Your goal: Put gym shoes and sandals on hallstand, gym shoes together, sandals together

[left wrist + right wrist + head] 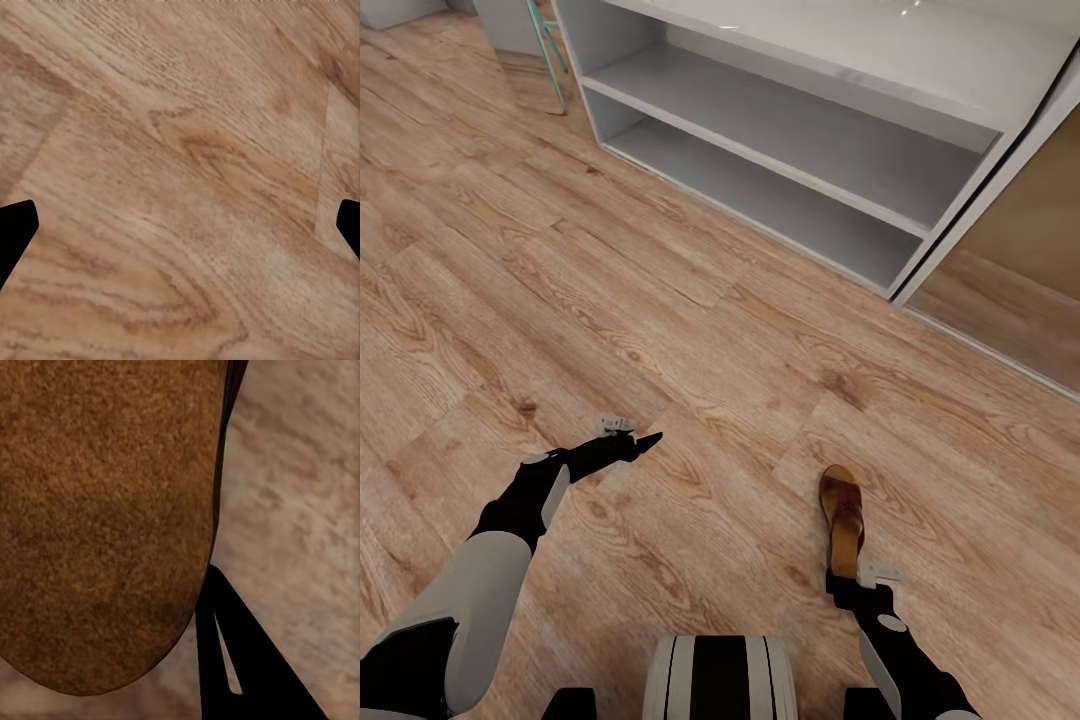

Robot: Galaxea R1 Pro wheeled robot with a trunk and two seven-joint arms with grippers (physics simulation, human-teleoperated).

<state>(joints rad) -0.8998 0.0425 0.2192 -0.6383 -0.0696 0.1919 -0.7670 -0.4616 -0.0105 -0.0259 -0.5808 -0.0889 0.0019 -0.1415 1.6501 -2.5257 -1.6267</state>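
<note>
One brown sandal (842, 518), tan footbed, is gripped by the right gripper (847, 578) near the rack (780, 150); left gripper (645, 441) spread, empty.

Even, bright, nearly shadowless simulator light; soft blur on the floor (690, 380) grain, wrist views blurriest.

A brown strap and tan footbed are seen on the sandal (842, 517), light brown knotted grain on the wood-plank floor (660, 330), and pale grey-white on the far hallstand (800, 150).
</note>
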